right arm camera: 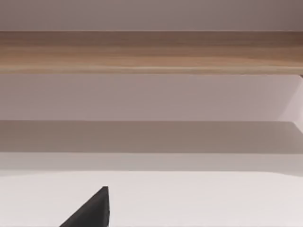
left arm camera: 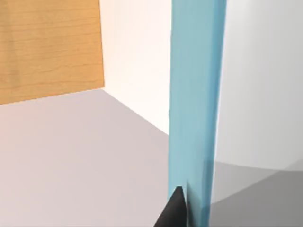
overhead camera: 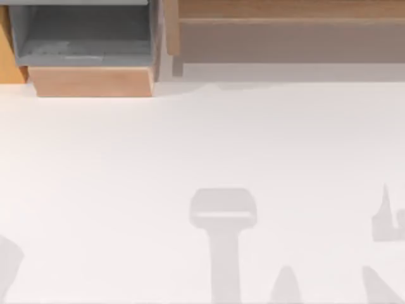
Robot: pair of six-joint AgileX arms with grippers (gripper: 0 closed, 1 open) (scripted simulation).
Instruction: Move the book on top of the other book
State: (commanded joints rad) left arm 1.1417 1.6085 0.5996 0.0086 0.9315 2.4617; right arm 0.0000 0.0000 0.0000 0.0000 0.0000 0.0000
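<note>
A dark pointed fingertip (left arm camera: 174,210) of the left gripper is seen in the left wrist view, pressed against a tall, thin light-blue book (left arm camera: 195,104) that stands upright across that picture. Whether the left gripper is closed on the book cannot be told, since a single fingertip alone is visible. Behind the book a pale grey floor panel (left arm camera: 71,156) is seen, meeting a light wooden wall panel (left arm camera: 47,47) and a white back wall (left arm camera: 135,56).

In the right wrist view, a dark pointed fingertip (right arm camera: 92,210) of the right gripper is seen above the white surface (right arm camera: 199,198). Its state cannot be told either. Beyond it, a long light wooden shelf board (right arm camera: 151,52) is seen running across, with a shaded recess beneath it.

In the top view, the white surface (overhead camera: 126,158) is marked by grey shadows. At its far edge, on the left, an open grey-lined wooden drawer (overhead camera: 88,44) is seen, and on the right the long wooden shelf (overhead camera: 285,12).
</note>
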